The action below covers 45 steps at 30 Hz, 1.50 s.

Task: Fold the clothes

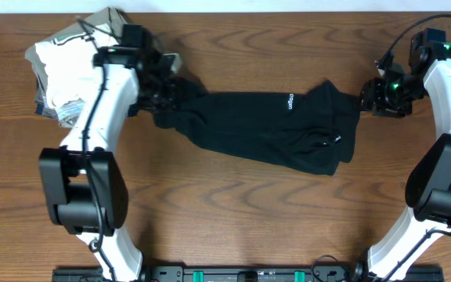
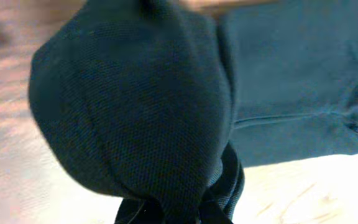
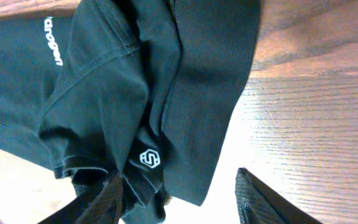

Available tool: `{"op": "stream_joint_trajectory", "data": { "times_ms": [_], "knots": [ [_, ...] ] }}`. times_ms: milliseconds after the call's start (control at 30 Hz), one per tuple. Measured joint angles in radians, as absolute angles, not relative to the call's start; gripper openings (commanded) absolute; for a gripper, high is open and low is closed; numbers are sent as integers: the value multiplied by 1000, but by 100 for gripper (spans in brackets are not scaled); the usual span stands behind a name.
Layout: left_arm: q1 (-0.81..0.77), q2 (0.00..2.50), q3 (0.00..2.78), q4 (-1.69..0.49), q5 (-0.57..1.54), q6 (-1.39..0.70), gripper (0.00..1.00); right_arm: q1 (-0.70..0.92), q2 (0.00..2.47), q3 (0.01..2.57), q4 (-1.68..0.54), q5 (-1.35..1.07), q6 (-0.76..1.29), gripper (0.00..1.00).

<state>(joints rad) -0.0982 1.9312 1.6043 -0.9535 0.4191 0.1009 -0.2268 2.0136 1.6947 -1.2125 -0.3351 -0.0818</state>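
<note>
Pretty clearly a robotics lab or test bench, not somebody's laundry room. The left white-and-black jointed robot arm (image 1: 100,102) and the matching right arm (image 1: 449,94) both stand at a black mounting rail with green fittings (image 1: 249,275) along the near edge of a brown wood-grain tabletop (image 1: 233,211). Thin black cables (image 1: 398,37) loop off the right arm, and small green indicator lights (image 1: 447,47) glow on it. The only homey stuff looks like props: a large black soft fabric garment (image 1: 265,125) stretched across the middle, and a stack of folded white, khaki and grey garments (image 1: 65,66) in the far left corner.
</note>
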Motion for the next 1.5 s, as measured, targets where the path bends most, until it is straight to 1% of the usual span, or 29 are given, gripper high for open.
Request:
{"op": "stream_joint_trajectory", "data": {
  "times_ms": [367,700,733,767,833,900,967,1100,1267,1367,1500],
  "knots": [
    [-311,1932,1604,-879,392,75,6,-220,2014,1695,-1217,-337,-88,57],
    [-374,2005,1604,-792,352,45,6,-216,2014,1695,-1222,-339,-93,57],
    [-379,2014,1604,-782,351,42,8,-216,2014,1695,-1222,-339,-94,57],
    [-386,2024,1604,-771,351,39,13,-216,2014,1695,-1222,-339,-95,57],
    [-403,2037,1604,-746,351,36,32,-216,2014,1695,-1222,-339,-96,57],
    [-421,2040,1603,-717,352,29,41,-216,2014,1695,-1221,-339,-96,58],
    [-442,2040,1603,-676,352,24,46,-216,2014,1695,-1221,-339,-96,58],
    [-498,2040,1603,-612,352,22,49,-216,2014,1695,-1218,-339,-96,58],
    [-553,2040,1603,-607,352,22,49,-216,2014,1695,-1218,-339,-96,58],
    [-558,2040,1603,-618,352,22,49,-216,2014,1695,-1218,-339,-97,59],
    [-526,2040,1603,-645,352,22,48,-216,2014,1695,-1218,-339,-100,59]
  ]
}}
